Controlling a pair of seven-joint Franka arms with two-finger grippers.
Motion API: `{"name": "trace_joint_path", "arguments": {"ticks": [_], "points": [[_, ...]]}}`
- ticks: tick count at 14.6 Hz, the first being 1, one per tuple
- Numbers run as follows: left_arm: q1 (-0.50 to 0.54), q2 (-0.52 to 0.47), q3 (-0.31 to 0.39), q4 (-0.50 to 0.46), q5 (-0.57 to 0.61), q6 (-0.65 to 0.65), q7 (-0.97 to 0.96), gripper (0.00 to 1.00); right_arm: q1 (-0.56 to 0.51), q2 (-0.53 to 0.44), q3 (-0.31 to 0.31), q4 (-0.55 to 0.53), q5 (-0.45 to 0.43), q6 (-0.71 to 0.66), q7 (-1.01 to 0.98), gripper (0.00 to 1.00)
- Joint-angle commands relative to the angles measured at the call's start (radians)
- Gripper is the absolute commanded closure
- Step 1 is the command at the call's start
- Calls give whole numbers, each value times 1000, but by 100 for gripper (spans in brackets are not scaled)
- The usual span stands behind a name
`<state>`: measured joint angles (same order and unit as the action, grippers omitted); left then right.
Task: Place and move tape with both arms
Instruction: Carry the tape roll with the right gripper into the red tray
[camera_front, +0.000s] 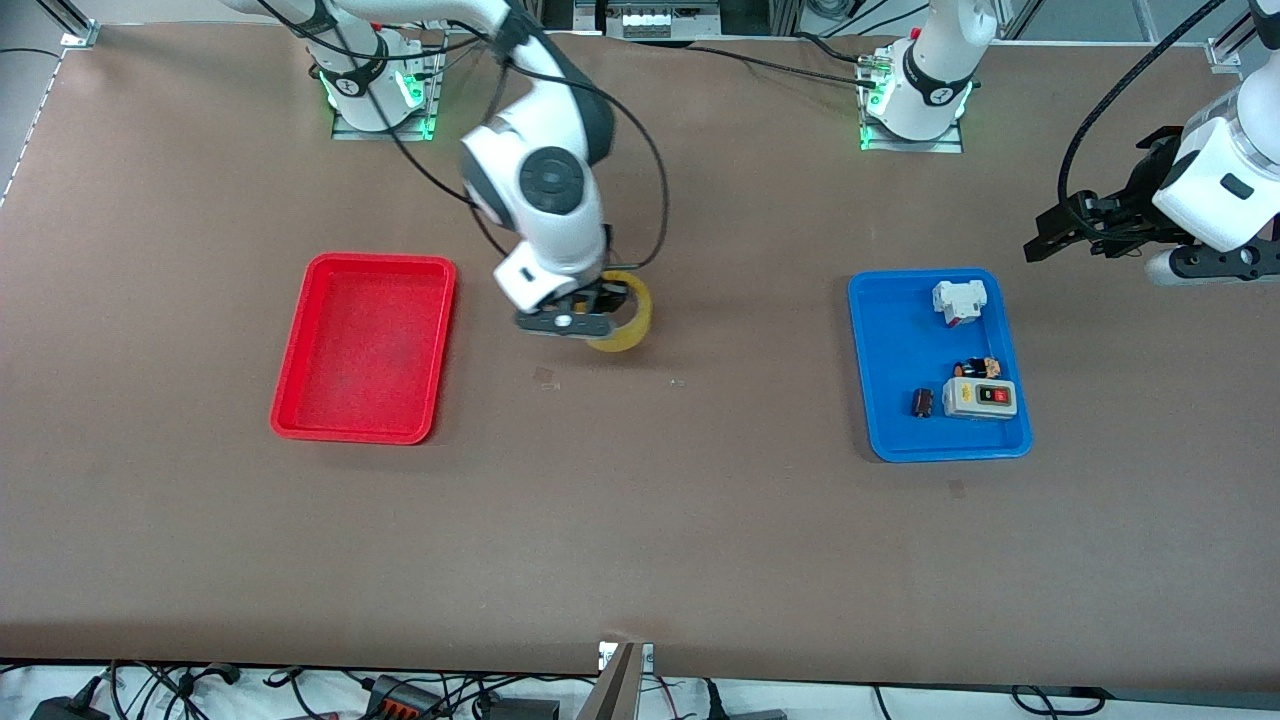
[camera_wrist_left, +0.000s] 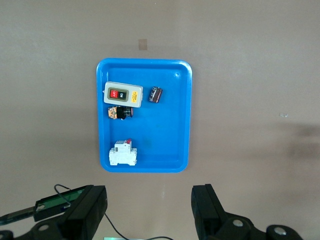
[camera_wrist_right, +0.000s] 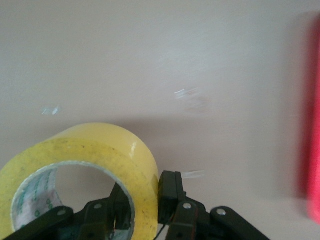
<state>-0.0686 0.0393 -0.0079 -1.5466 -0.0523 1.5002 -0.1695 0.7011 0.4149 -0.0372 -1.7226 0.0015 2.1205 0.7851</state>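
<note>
Judging by how things lay, the job stood partway done: the tape was in the right arm's hold, but it sat in neither tray.

Nearest the front camera, the blue tray at the left arm's end of the table held a grey switch box and a small dark cylinder, with a dark component and a white breaker farther back in it. The red tray, toward the right arm's end, held nothing that could be seen.

Between the two trays, and closer to the red one, the right gripper hung over bare table with its fingers clamped on the wall of the yellow roll, one finger inside the hole and one outside, as the right wrist view showed. The roll was clear of the table. The red tray's edge showed at the border of that view.

The left gripper waited in the air past the blue tray at its own end, fingers spread apart and holding nothing.

What seemed left was carrying the roll the rest of the way and setting it down, probably in the red tray.
</note>
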Motion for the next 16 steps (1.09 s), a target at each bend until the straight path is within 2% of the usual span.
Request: {"name": "trace_joint_path", "arguments": {"ticks": [1, 3, 5, 8, 13, 16], "points": [[1, -6, 6, 3, -18, -9, 24, 0, -102, -198, 2, -225, -6, 41, -62, 99], [3, -6, 6, 6, -20, -9, 24, 0, -181, -254, 0, -285, -6, 36, -96, 99], [3, -6, 6, 7, -20, -8, 24, 0, -282, -292, 2, -346, -3, 45, -234, 99], [0, -12, 14, 7, -21, -11, 24, 0, -405, -292, 2, -363, -3, 22, -361, 99], [-28, -13, 23, -3, -21, -3, 24, 0, -572, -231, 2, -390, 5, 70, -645, 100], [-34, -15, 23, -12, -21, -2, 24, 0, -607, -170, 2, -390, 6, 130, -736, 100]]}}
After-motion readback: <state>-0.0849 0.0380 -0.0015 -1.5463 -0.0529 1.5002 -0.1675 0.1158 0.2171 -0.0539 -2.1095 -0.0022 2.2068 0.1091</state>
